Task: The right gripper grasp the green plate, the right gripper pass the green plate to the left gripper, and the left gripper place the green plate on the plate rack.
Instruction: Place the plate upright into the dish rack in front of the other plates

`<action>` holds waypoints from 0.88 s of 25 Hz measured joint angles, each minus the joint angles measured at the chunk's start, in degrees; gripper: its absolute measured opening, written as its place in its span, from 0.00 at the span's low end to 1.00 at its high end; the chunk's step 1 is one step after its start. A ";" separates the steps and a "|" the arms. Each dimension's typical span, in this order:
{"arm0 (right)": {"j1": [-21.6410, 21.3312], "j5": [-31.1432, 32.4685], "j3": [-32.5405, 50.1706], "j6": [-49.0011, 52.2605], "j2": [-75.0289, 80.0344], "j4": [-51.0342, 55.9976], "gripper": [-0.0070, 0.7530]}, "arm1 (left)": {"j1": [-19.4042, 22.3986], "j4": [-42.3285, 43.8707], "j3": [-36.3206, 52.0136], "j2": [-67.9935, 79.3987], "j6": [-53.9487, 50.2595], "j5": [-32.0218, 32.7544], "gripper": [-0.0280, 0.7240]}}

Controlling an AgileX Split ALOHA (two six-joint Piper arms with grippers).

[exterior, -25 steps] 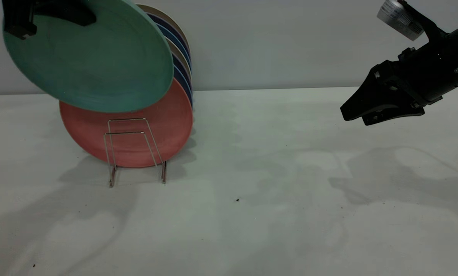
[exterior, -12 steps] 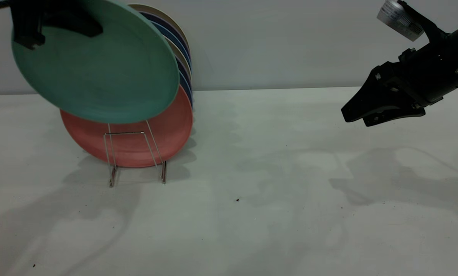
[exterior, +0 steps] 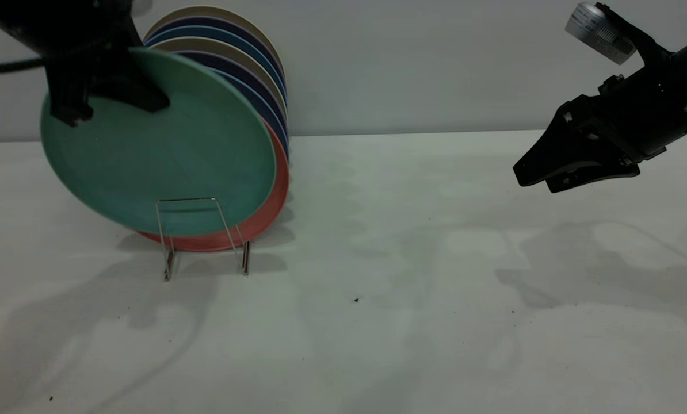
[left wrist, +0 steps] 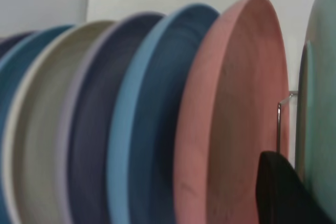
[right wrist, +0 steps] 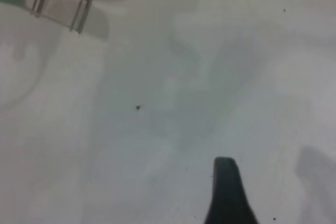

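Green plate (exterior: pixel 165 155), rim in left hand (exterior: pixel 99 98)

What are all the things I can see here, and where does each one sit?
green plate: one, teal green, tilted, foremost at the rack, its lower edge down behind the front wire loop, its top edge held.
salmon-pink plate: one, upright in the rack, right behind the green one.
other plates: a row of dark blue, lighter blue and beige ones, upright behind the pink one; the exact count is unclear.
plate rack: one, shiny silver wire, on the table at the left.
table: one, pale grey.
left gripper: black, clamped on the green plate's top edge.
right gripper: black, hanging above the table at the far right, holding nothing.
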 joint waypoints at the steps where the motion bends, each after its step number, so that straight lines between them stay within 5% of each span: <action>1: 0.00 0.00 0.00 0.00 0.00 0.00 0.71 | 0.00 0.00 0.00 0.65 0.00 -0.22 0.21; 15: 0.00 0.00 0.00 0.17 0.00 -0.10 0.71 | 0.00 -1.48 -0.05 4.16 -0.01 -1.62 0.22; 22: 0.00 0.00 0.00 0.26 0.00 -0.27 0.71 | 0.00 -1.52 -0.06 4.16 -0.01 -0.88 0.42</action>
